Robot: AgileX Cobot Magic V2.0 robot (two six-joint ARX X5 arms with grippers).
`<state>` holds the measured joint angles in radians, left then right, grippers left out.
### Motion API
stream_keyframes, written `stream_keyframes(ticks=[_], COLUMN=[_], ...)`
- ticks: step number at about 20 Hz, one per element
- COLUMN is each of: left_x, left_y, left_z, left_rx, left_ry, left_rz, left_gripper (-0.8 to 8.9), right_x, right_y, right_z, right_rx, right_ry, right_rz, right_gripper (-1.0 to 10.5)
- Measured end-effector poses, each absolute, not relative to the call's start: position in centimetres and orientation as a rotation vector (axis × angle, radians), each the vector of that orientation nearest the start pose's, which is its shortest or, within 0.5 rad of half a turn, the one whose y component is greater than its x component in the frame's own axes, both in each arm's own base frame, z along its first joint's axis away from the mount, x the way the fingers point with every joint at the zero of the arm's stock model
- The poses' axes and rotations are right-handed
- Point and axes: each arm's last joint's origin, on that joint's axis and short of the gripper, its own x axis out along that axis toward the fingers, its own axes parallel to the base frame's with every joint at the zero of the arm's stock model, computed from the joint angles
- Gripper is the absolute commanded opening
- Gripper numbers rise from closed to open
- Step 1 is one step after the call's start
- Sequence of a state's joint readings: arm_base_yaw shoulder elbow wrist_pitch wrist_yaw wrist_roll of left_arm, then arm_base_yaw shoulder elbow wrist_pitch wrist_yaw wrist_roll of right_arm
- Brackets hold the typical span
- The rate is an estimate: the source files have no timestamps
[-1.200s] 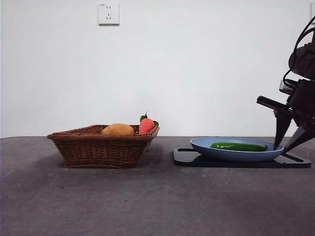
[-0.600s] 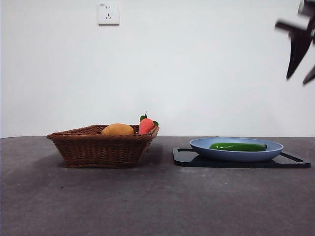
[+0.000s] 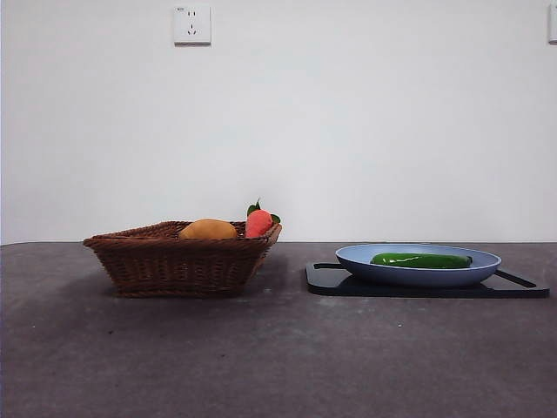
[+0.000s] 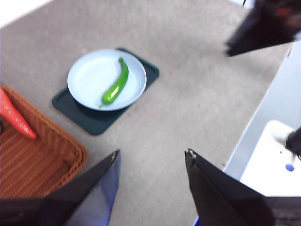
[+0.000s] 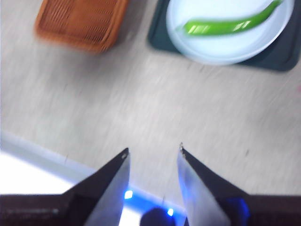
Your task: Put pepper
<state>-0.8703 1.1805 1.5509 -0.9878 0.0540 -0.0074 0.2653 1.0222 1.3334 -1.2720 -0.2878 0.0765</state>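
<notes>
The long green pepper lies in the blue plate on a dark tray, right of the table's middle. From above it shows curved on the plate, pepper in the left wrist view and pepper in the right wrist view. My left gripper is open, high above the table and well away from the plate. My right gripper is open too, raised over the table's near edge, nothing between its jaws. Neither arm appears in the front view.
A brown wicker basket stands left of the tray, holding an orange-yellow fruit and a red fruit with green leaves. The other arm shows dark in the left wrist view. A wall socket is on the white wall.
The arm that stood at the plate's right rim rose to the top right corner and has now left the front view. The pepper stays on the plate.
</notes>
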Motion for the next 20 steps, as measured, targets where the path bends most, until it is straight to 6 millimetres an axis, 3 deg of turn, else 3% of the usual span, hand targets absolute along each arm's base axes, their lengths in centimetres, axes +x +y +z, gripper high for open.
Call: stream_keyframes(ticks=[3, 6, 20], left_x=[13.0, 12.9, 13.1], left_y=[-15.6, -15.5, -15.8], left_z=[43.4, 43.2, 43.7], left_rx=[0.259, 0.267, 0.243], left_ry=[0.618, 0.638, 0.581], left_rz=[-0.888, -0.886, -0.892], left_gripper=[1.44, 0.02, 0.06], right_x=[12.9, 12.5, 12.5], right_y=[4.8, 4.8, 4.8], right_z=[38.5, 38.4, 38.4], right_rx=[0.054, 0.035, 0.013], right_ry=[1.004, 1.019, 1.016], right_rz=[0.506, 0.519, 0.527], right_gripper=[1.7, 0.0, 0.1])
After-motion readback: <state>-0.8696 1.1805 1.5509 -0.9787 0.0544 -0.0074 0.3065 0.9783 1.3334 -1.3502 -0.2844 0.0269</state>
